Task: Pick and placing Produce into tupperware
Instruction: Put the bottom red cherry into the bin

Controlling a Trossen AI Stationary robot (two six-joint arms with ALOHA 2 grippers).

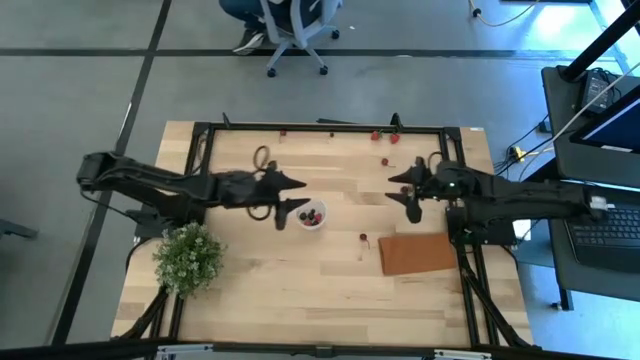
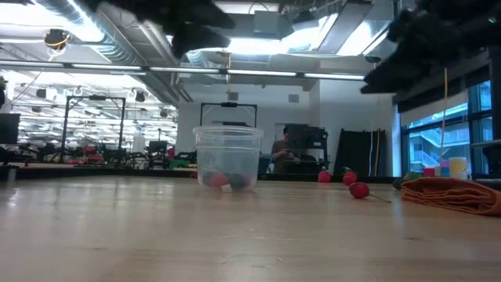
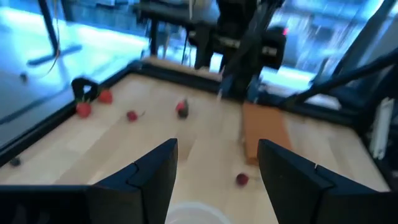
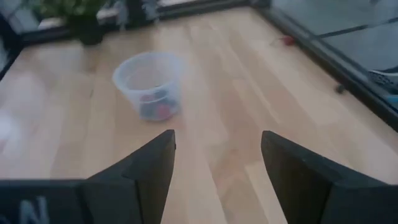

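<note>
Produce, tiny red and dark berries [image 4: 157, 109], sits in the translucent round plastic cup [image 1: 312, 216] just beyond my empty, spread left gripper [image 1: 290, 207]; next I'd fetch another, right gripper [image 1: 411, 200] also spread.

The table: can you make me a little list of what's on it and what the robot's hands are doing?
cup: clear round cup near the table's middle, upright, with red and dark berries inside
loose berries: red ones scattered on the wood, one near the mat, several by the far edge
mat: reddish-brown mat, flat, on the right side
plant: leafy plant with white flowers, near left corner
left end effector: open, empty, raised right beside the cup
right end effector: open, empty, raised, apart from the cup
</note>
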